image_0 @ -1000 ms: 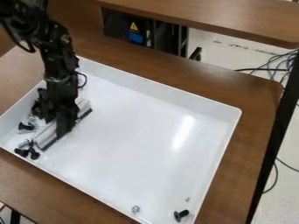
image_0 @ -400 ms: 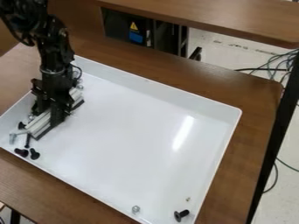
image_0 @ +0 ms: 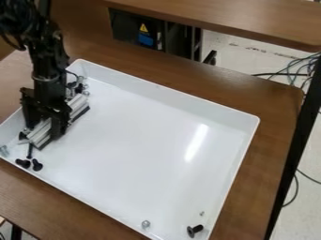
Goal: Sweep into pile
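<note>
Clocking tray as seen, 12 at top. Silver bolt, approx. 9 o'clock: lies at the LH wall; it has shifted outward, toward 9, in the last sec. Paired black bolts, i.e. bolt A and bolt B, betw. 8 and 9: no shift since the prev. frame; both sit off the bar's lower end. Slim black bolt, approx. 9: upper end just beside the bar.

Gripper, betw. 9 and 10: open astride the bar, which runs from its 7 to its 1, low in the tray. Gripper alone has moved toward 10, i.e. nearer the LH wall. Loose hdwe., approx. 11: bunched beyond the bar's upper end, more exposed now that the gripper has backed off.

Nut, approx. 6; black bolt, approx. 5; small bit, betw. 4 and 5: all unchanged, well apart from the rest.

Assessment: LH pcs. look partly gathered; pile incomplete. Next op. (rec.): bring bar round to the 5–6 strays, sweep toward 9. Caution: pcs. may slip past bar ends.
</note>
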